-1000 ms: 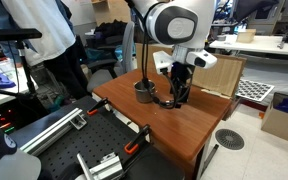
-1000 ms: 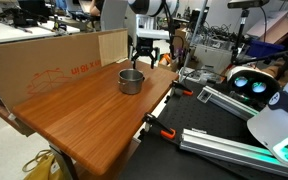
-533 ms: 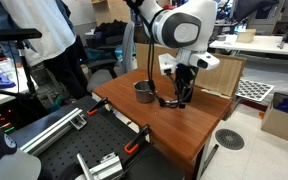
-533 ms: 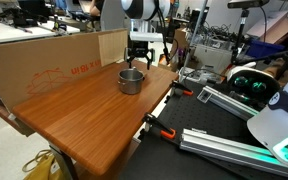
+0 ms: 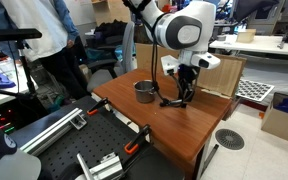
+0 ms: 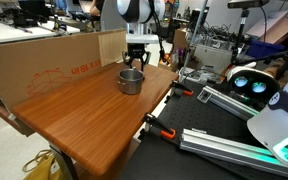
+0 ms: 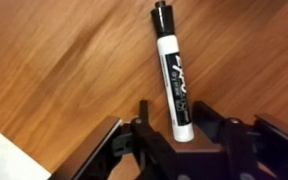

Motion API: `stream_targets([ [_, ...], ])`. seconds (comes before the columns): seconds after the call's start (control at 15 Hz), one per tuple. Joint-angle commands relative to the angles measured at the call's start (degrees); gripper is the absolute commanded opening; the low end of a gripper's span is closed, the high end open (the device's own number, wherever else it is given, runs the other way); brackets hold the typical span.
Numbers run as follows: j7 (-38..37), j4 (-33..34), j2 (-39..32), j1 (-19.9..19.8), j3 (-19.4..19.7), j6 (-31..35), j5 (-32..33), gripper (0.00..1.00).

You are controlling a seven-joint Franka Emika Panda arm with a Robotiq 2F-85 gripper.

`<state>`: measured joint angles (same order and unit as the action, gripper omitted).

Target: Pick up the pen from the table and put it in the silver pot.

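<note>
Large cardboard box, red print on side, standing upright. Orange-handled clamp well right of box. In an exterior view, beyond box: person in white shirt far left; round floor drain below; smaller carton on floor, right.

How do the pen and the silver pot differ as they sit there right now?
The pen is slim, straight and white with a black end; the silver pot is round, squat grey metal. The pen lies flat, while the pot stands upright, mouth open. The pen lies between the fingers of the gripper; the pot stands free, untouched. Both rest on the reddish-brown table.
</note>
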<state>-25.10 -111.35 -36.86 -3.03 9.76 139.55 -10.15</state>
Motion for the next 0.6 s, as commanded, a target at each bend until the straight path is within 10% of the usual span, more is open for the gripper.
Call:
stream_targets([
  [0.0, -1.36, 1.3, -1.35, 1.05, 1.26, 0.09, 1.6, 0.25],
  [0.2, -0.74, 0.66, -0.74, 0.55, 1.06, 0.77, 1.52, 0.02],
  [0.53, 0.79, -1.24, 1.57, 0.06, 0.49, 1.92, 0.99, 0.06],
])
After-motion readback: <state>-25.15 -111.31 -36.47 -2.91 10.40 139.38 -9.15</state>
